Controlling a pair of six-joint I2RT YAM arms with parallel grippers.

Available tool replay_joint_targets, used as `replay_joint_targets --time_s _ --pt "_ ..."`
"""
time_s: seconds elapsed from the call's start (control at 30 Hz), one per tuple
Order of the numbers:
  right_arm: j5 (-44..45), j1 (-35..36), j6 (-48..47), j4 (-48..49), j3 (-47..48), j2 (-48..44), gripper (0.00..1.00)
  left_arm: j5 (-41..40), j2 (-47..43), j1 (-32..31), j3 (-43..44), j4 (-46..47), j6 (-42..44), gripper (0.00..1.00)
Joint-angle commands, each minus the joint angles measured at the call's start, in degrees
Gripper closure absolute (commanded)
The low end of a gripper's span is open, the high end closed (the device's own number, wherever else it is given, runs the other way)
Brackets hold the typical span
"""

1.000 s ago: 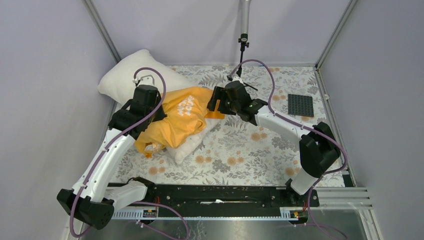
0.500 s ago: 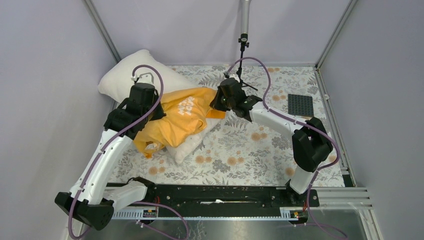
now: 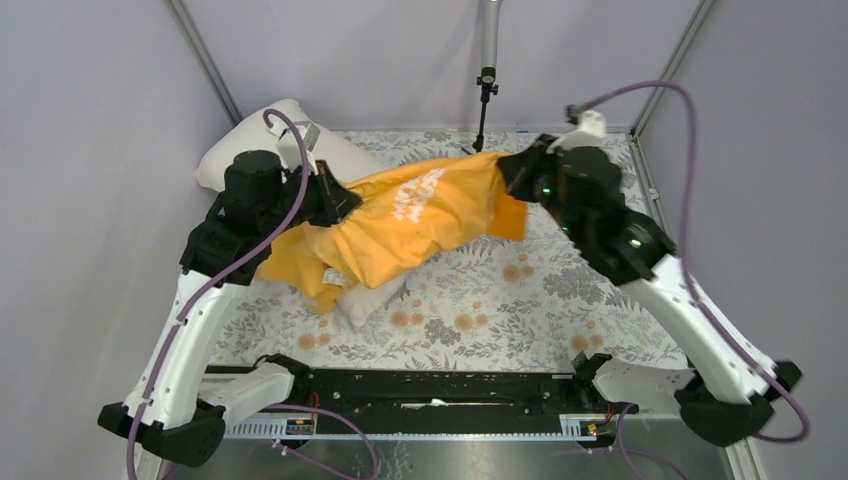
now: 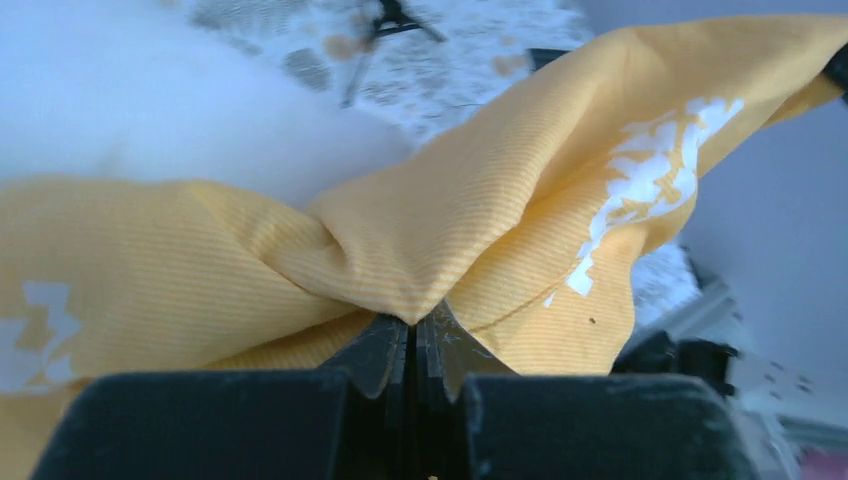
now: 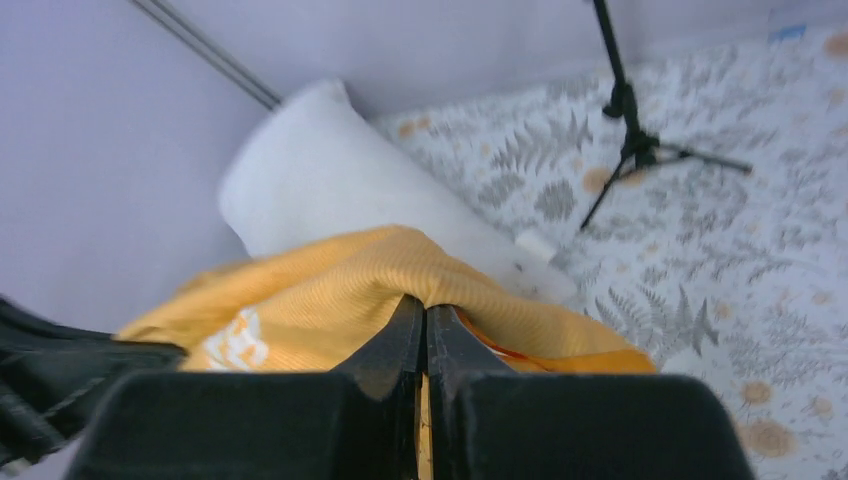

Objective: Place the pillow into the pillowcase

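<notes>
The orange-yellow pillowcase (image 3: 410, 215) with white lettering hangs stretched above the table between both grippers. My left gripper (image 3: 338, 198) is shut on its left end, where the cloth bunches into the jaws (image 4: 415, 320). My right gripper (image 3: 512, 172) is shut on its right end, a fold of cloth pinched between the fingertips (image 5: 424, 308). The white pillow (image 3: 265, 135) lies diagonally on the table from the back left corner. The lifted pillowcase (image 5: 340, 290) hides its middle, and its near end (image 3: 365, 298) pokes out below. The pillow (image 5: 320, 170) also shows behind the cloth in the right wrist view.
A small black tripod stand (image 3: 484, 105) rises at the back centre of the floral table cover (image 3: 500, 300). Grey walls and metal frame posts (image 3: 205, 60) close in the left, back and right sides. The black mounting rail (image 3: 440, 385) runs along the near edge.
My right gripper closed on the pillowcase's right edge, then rose and swung far right, pulling the cloth taut off the pillow. My left gripper lifted its end slightly up and right.
</notes>
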Motion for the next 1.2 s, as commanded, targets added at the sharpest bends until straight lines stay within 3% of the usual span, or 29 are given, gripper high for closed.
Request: replay_joint_targets --time_s 0.0,0.2,0.33,0.37,0.43,0.57,0.67,0.97,1.17 --pt "8.9 0.3 -5.2 -7.0 6.9 -7.9 1.0 14.1 0.7 -2.8 4.7 10.6 -1.1 1.0" --pt "12.6 0.2 -10.9 -13.0 18.4 -11.4 1.0 4.0 7.7 -17.2 8.0 12.5 -1.6 1.0" --pt "17.0 0.3 -14.2 -17.0 23.7 -9.9 1.0 -2.8 15.8 -19.1 9.2 12.1 -3.7 1.0" --pt "17.6 0.2 -14.4 -17.9 24.5 -9.6 1.0 -3.6 17.9 -19.1 9.8 11.6 -4.1 0.95" --pt "18.8 0.3 -15.2 -18.6 24.1 -9.5 1.0 -5.5 21.1 -19.1 10.9 11.1 -4.3 0.71" --pt "28.3 0.2 -16.6 -21.9 19.3 -6.5 1.0 -10.5 22.7 -19.1 11.4 8.4 -4.1 0.36" --pt "32.0 -2.1 -16.1 -22.2 11.8 -4.6 1.0 -10.9 19.0 -19.1 6.0 8.5 -4.2 0.25" --pt "17.9 -21.0 -11.3 -19.0 -4.6 -2.2 1.0 -17.7 7.1 -21.1 -13.7 7.4 -7.9 0.28" --pt "15.6 -23.1 -10.3 -17.9 -6.6 -1.4 1.0 -20.6 2.3 -26.0 -23.3 9.0 -13.0 0.3"
